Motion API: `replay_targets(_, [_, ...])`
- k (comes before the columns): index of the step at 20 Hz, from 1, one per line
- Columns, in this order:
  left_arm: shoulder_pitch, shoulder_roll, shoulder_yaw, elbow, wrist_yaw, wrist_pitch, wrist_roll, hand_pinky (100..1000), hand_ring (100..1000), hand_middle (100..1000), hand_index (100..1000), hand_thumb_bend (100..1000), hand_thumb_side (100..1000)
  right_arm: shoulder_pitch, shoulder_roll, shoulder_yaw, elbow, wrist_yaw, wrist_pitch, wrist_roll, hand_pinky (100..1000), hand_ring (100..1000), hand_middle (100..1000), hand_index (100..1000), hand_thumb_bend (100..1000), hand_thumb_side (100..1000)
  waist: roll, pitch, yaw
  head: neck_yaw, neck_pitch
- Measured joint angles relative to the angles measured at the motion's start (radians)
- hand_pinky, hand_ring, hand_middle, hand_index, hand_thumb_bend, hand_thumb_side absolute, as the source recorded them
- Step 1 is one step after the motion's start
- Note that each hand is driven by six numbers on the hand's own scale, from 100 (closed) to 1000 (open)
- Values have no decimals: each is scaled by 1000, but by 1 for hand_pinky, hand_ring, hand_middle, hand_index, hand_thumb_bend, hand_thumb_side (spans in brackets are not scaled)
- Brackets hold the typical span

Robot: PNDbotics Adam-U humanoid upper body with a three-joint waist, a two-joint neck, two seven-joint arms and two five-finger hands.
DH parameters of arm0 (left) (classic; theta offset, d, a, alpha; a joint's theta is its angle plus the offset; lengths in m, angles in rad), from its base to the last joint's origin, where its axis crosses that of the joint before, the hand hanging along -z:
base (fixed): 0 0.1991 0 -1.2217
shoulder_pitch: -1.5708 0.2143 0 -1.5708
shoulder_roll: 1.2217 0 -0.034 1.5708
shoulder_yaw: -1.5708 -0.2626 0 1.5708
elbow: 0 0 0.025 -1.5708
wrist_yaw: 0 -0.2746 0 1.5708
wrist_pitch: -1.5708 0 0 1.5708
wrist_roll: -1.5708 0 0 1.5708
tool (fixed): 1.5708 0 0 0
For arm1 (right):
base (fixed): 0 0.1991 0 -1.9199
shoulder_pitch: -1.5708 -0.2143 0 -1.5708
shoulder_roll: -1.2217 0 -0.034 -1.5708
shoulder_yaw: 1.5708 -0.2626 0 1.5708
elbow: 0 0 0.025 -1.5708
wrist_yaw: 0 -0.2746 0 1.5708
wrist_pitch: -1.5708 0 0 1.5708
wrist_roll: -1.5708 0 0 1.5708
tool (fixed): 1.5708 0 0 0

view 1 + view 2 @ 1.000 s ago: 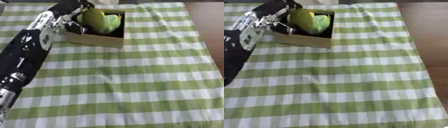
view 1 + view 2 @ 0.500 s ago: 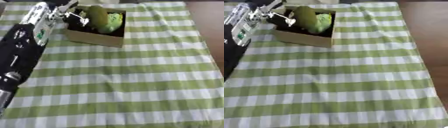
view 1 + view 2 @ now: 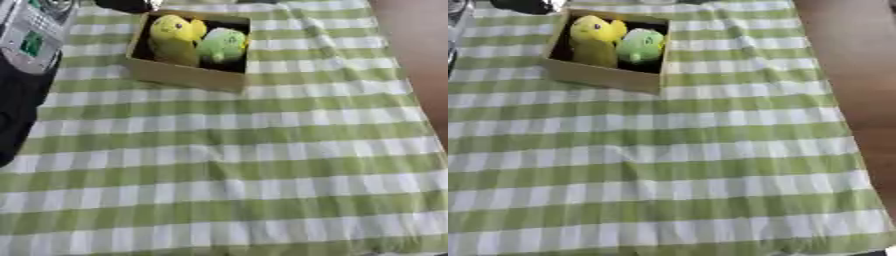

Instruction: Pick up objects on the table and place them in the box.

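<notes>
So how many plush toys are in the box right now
2. A yellow plush toy sits in the left side of the cardboard box, and a green plush toy lies beside it on the right. Anything beneath them would be hidden; none shows on the checked tablecloth.

Bright, even light; soft blur throughout.

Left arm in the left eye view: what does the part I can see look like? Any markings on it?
Only a stretch of the left arm shows, at the upper left edge. It is mostly black, with a silver-grey panel near the top that carries a small green mark. Neither hand is in view, and the right arm does not show.
</notes>
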State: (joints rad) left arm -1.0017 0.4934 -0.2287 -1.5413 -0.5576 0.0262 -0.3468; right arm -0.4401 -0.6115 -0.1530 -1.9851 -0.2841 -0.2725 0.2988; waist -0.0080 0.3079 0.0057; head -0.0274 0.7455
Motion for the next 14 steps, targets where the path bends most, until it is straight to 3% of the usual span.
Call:
replay_targets(3, [89, 48, 35, -185, 160, 60, 76, 700, 791, 699, 866, 100, 553, 0, 0, -1, 0, 0, -1, -9, 989, 893, 656, 902, 100, 238, 0, -2, 4, -7, 1])
replay_targets(7, [200, 78, 91, -381, 380, 91, 244, 686, 783, 694, 859, 100, 567, 0, 0, -2, 0, -4, -6, -31, 987, 893, 660, 902, 100, 243, -1, -9, 8, -15, 1])
replay_targets(14, [338, 65, 167, -439, 634, -80, 486, 683, 780, 692, 850, 100, 578, -9, 18, -6, 0, -58, -53, -89, 978, 889, 675, 899, 100, 343, -14, -15, 15, -22, 1])
